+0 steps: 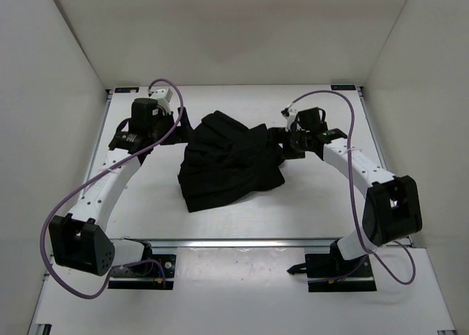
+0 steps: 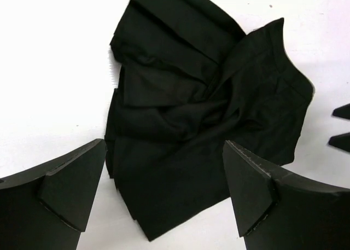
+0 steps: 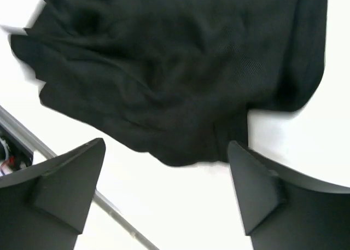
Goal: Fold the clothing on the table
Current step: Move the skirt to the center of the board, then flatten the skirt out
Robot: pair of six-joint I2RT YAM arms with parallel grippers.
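Sprawling crumpled on the far middle of the surface (image 1: 242, 221), black clothing (image 1: 231, 159); bare room all round, widest near. Walls (image 1: 44, 93) close left, right, far. Left arm (image 1: 110, 185) and right arm (image 1: 359, 166) angled inward. Left gripper (image 2: 164, 146) spread wide, empty, at the left edge; right gripper (image 3: 165, 145) equally wide, empty, by the right edge.

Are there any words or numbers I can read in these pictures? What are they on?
None: no word, number or logo can be read in any view.
The clothing is plain black and the table plain white.
The blue marks at the table's far corners are too small to show any writing.
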